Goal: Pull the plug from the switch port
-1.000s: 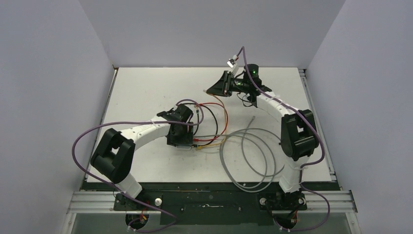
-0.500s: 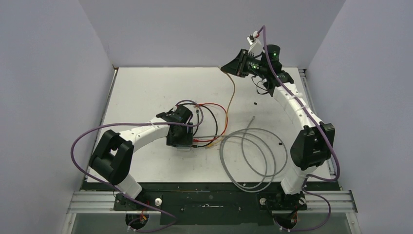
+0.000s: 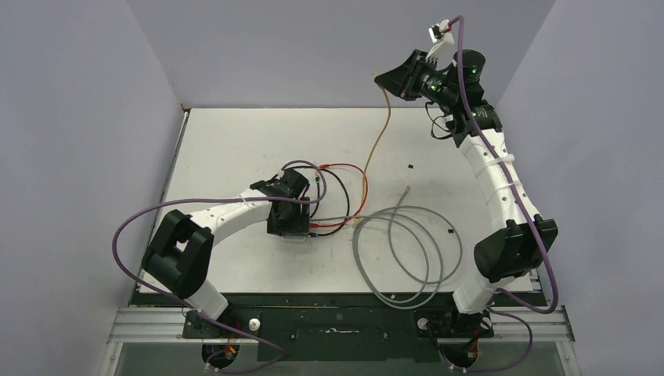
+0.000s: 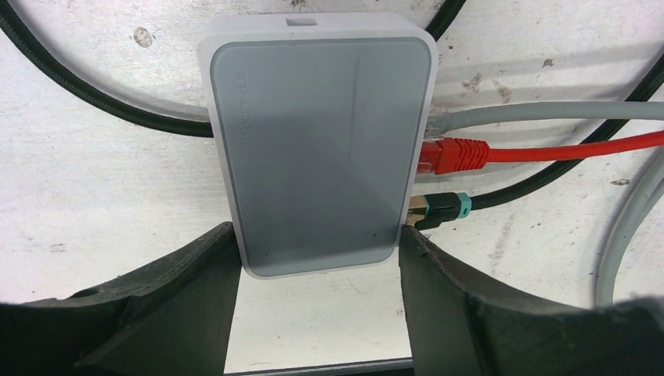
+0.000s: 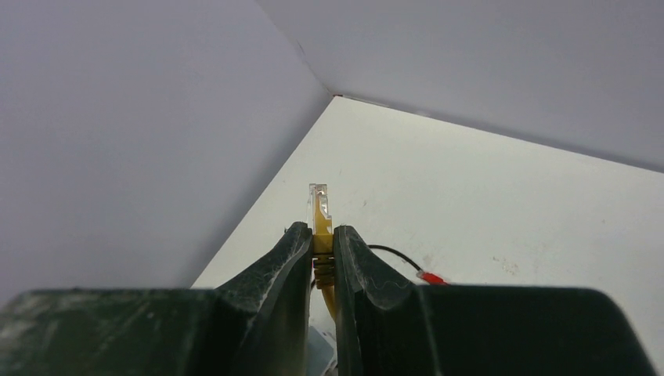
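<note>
The switch (image 4: pixel 317 141), a flat pale grey box, lies on the white table. My left gripper (image 4: pixel 317 235) is shut on its near end, one finger on each side; from above it covers the switch (image 3: pixel 288 223). A grey plug (image 4: pixel 442 119), a red plug (image 4: pixel 454 155) and a black plug with a teal boot (image 4: pixel 442 208) sit in the right edge. My right gripper (image 5: pixel 319 231) is shut on a yellow plug (image 5: pixel 319 207), free of the switch. It is held high at the back right (image 3: pixel 385 78), and its yellow cable (image 3: pixel 381 133) hangs to the table.
A grey cable (image 3: pixel 407 251) lies coiled on the table right of the switch. Red (image 3: pixel 344 166) and black (image 3: pixel 344 196) cables loop behind it. A black cable (image 4: pixel 78 90) runs past the switch's left side. Pale walls close in at the back and both sides.
My right gripper has risen and moved to the back right with the yellow plug, drawing its cable up off the table. The left arm and the switch have not moved.
</note>
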`<control>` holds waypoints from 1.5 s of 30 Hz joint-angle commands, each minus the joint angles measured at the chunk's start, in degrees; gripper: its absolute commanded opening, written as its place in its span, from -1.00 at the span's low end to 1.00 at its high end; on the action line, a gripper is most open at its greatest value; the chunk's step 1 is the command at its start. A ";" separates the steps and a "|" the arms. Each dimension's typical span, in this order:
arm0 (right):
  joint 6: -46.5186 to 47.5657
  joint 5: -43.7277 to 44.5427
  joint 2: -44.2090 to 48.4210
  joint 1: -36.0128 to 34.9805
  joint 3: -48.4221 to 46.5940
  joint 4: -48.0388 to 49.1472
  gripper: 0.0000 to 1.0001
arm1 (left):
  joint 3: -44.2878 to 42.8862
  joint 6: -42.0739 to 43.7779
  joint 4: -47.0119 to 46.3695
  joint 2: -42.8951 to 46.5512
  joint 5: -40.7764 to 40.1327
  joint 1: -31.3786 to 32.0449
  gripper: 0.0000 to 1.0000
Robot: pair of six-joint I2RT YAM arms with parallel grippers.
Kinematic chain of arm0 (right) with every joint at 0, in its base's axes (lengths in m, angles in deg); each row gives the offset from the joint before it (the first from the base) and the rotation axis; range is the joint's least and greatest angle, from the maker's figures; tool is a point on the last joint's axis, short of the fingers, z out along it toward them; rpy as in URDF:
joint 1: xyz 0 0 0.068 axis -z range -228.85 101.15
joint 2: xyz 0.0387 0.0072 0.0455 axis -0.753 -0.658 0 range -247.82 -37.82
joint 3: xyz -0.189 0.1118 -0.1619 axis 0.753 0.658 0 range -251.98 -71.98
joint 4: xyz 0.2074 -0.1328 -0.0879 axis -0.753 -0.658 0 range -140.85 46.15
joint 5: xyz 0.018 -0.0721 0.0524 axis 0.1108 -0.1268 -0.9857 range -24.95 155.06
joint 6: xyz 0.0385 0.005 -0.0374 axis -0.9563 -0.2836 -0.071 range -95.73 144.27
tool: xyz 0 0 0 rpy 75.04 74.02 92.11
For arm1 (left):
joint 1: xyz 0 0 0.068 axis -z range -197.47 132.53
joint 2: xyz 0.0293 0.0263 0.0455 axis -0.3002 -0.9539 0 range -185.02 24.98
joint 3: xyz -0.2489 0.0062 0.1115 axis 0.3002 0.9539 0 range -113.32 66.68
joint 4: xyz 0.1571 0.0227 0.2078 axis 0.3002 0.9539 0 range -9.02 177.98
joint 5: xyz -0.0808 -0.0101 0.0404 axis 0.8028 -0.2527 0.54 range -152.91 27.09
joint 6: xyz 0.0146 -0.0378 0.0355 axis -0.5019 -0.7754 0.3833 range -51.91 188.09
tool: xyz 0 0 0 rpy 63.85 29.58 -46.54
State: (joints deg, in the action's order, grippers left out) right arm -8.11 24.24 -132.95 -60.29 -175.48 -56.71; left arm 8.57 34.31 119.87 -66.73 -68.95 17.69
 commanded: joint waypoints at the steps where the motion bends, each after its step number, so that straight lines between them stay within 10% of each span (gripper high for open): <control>1: -3.00 1.06 3.90 0.69 -3.55 6.42 -0.89 | -0.12 1.55 0.91 2.38 -1.59 0.18 -1.00; 45: 0.37 6.32 -12.18 7.67 -11.98 -0.53 -0.89 | 2.13 1.16 1.45 3.86 -3.54 0.26 -1.00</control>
State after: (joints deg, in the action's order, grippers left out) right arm -9.14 29.75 -141.50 -53.32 -181.32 -57.20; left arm 11.04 34.81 120.68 -64.61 -71.09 17.71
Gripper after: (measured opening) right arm 0.148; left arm 0.642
